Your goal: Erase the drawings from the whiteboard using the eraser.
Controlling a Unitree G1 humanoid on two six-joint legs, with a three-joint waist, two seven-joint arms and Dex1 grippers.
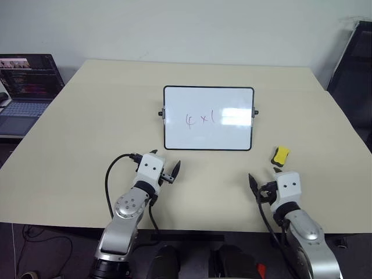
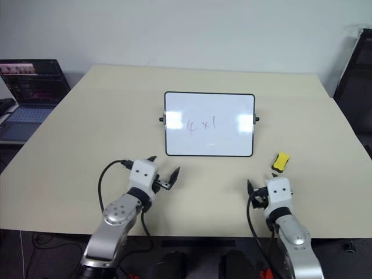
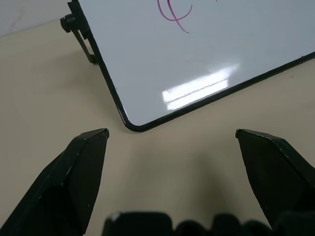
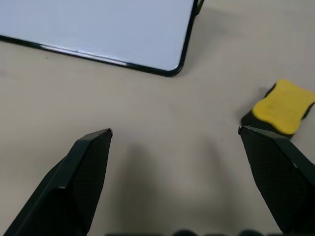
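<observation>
the whiteboard is standing propped up near the middle of the table, leaning back on its side knobs, with the drawings sitting a little left of its centre and not yet wiped. the eraser is lying flat on the table off the board's near right corner, apart from the frame, its yellow face up over a dark underside.

the right gripper is hovering at the near right edge of the table with its fingers spread wide and holding nothing. the eraser is lying just beyond it and a touch to the right; in the right wrist view the eraser is sitting right past the tip of one finger rather than in the middle of the gap. its long axis is running roughly near-to-far with a slight slant, so the short sides are the ones the fingers would be closing across.

the left gripper is also standing released and empty, pointing at the board's near left corner, well apart from the eraser. the right arm is plainly the nearer one, so the pickup is likely falling to it, with a small shift right and forward to centre the block.

a laptop is sitting open on the far left.
</observation>
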